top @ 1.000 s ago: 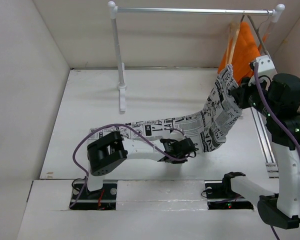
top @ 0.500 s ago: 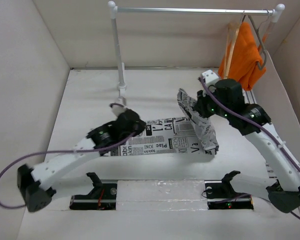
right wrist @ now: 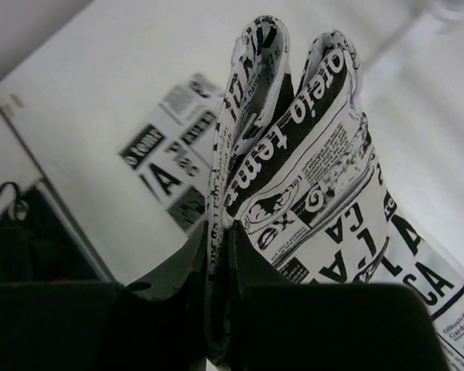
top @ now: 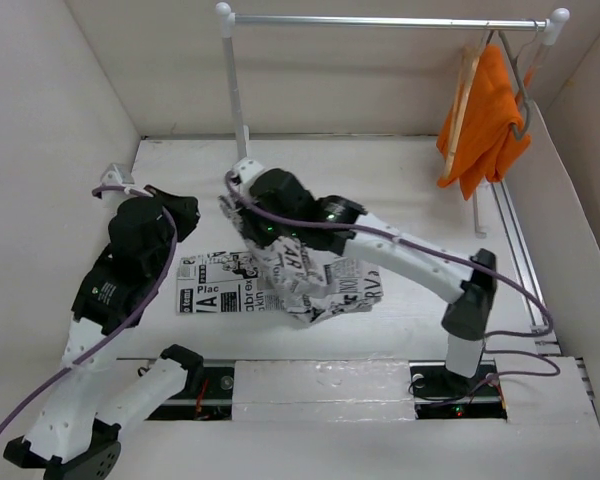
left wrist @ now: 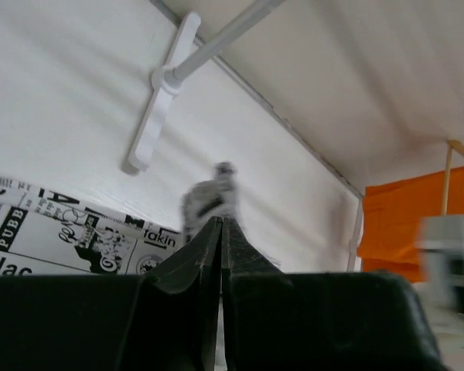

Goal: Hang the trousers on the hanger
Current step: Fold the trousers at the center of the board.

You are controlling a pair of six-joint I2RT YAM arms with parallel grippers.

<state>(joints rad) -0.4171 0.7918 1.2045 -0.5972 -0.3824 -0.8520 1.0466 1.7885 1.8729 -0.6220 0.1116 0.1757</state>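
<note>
The trousers point(top: 310, 285), white with black newspaper print, lie bunched on the table's middle, one flat end reaching left. My right gripper point(top: 267, 243) is shut on a raised fold of them; the right wrist view shows the fabric point(right wrist: 309, 154) pinched between the fingers at my right gripper point(right wrist: 220, 228). My left gripper point(top: 183, 215) is shut and empty, raised at the left, apart from the trousers; in its own view my left gripper point(left wrist: 220, 222) shows the print point(left wrist: 54, 232) below. The tan wooden hanger point(top: 464, 85) hangs on the rail at the far right.
A white clothes rack point(top: 380, 20) stands at the back, its post point(top: 237, 100) left of centre. An orange garment point(top: 490, 110) hangs beside the wooden hanger. White walls enclose the table on the left, back and right.
My right arm has swung from the far right to left of centre, carrying the trousers' end and bunching them. My left arm has let go and pulled back to the left.
</note>
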